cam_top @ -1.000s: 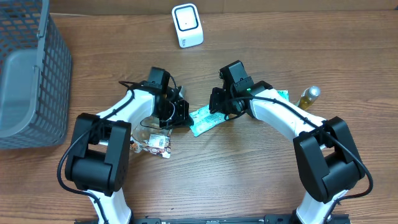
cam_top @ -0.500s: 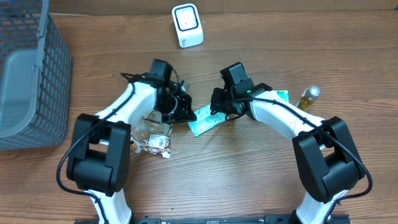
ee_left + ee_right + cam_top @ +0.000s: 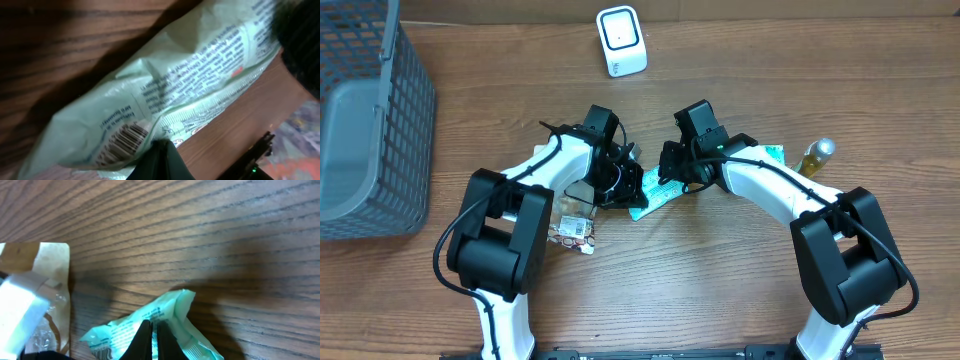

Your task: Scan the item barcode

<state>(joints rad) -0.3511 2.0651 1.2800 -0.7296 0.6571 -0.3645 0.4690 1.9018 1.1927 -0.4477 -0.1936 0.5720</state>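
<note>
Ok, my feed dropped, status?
Right gripper shut on pale green plastic packet. Left gripper shut, tip by its barcode. Nothing between packet and white scanner.

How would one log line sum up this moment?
left claw: shut on green packet | right claw: shut on its other end | barcode: visible beside left claw | scanner: apart

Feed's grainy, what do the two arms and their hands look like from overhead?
Both arms match: the left arm and right arm have white curved links between chunky black joints, with thin black cables running alongside. The left hand and right hand are black. A small green light glows on the right wrist.
</note>
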